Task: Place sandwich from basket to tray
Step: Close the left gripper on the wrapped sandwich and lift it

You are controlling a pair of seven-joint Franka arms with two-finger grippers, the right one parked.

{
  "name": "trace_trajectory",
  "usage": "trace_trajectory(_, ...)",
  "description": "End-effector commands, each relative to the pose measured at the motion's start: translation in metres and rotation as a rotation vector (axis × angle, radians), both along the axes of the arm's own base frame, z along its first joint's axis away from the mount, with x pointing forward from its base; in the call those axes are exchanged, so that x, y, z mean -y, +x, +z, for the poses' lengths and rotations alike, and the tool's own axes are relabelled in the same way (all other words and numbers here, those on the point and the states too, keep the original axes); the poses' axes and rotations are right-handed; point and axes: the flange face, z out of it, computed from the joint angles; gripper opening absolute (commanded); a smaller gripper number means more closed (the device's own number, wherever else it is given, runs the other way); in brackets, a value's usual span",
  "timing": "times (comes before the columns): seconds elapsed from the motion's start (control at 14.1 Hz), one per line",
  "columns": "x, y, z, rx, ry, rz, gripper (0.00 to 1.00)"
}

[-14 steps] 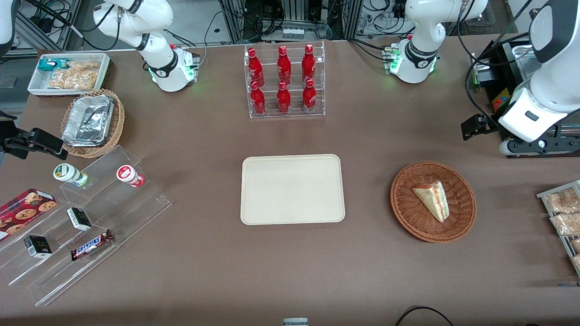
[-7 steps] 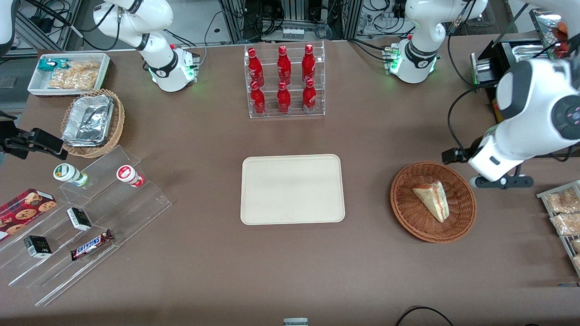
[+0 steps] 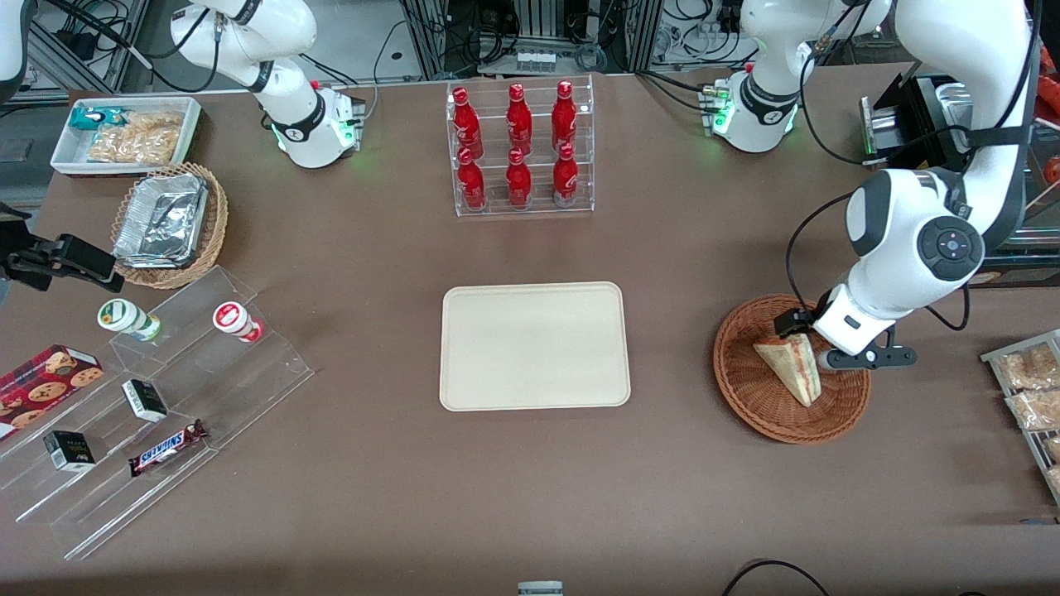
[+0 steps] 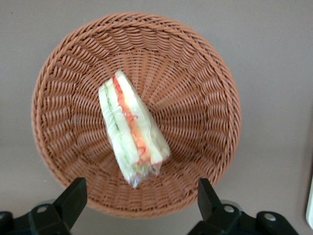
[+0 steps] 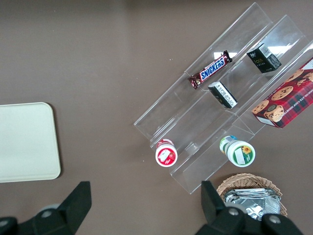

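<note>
On the brown worktop (image 3: 679, 273), toward the parked arm's end, a white bin of snack bags (image 3: 126, 135) sits farthest from the front camera, with a tan wicker basket of foil containers (image 3: 169, 223) just nearer. Nearer still, a clear stepped acrylic display (image 3: 157, 397) carries two small lidded cups (image 3: 128, 319), a cookie box (image 3: 45, 382), two small dark cartons and a Snickers bar (image 3: 167, 447).

At the middle, a clear rack of six red bottles (image 3: 518, 146) stands farther from the front camera than the tray (image 3: 534, 346). The cream tray lies flat with nothing on it.

Toward the working arm's end sits the reddish-brown wicker basket (image 3: 766, 414), well apart from the tray. The sandwich (image 3: 791, 368) lies in it, a clear-wrapped wedge of white bread. In the left wrist view the sandwich (image 4: 132, 128) shows red and green filling along its cut edge and rests near the middle of the basket (image 4: 205, 73).

The end effector (image 3: 816, 343) hangs over the basket, above the wide end of the sandwich. In the left wrist view the end effector (image 4: 139, 196) has its two fingers (image 4: 73, 198) spread wide, one to each side of the sandwich, gripping nothing.

Nearest the working arm's end, bagged beige snacks (image 3: 1031, 385) lie at the worktop's edge.
</note>
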Motion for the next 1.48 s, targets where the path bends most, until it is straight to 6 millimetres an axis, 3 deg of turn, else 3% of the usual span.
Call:
trace_trajectory(0.0,-0.003,-0.005,-0.015,0.05,-0.004,0.077,1.0)
trace_trajectory(0.35,-0.003,-0.01,-0.062,0.116,-0.047,0.458,1.0)
trace_trajectory(0.64,-0.015,-0.008,-0.082,0.084,-0.044,0.537,1.0)
trace_trajectory(0.71,-0.015,-0.008,-0.088,0.075,-0.043,0.537,0.82)
trace_trajectory(0.85,-0.015,-0.01,-0.089,0.07,-0.039,0.524,0.18)
trace_trajectory(0.92,-0.015,-0.01,-0.088,0.067,-0.038,0.519,0.09)
trace_trajectory(1.13,-0.012,0.002,-0.069,0.057,-0.021,0.501,0.03)
trace_trajectory(1.27,0.0,0.02,-0.037,0.017,0.004,0.406,0.04)
trace_trajectory(1.41,0.037,0.039,-0.001,-0.017,0.016,0.287,0.06)
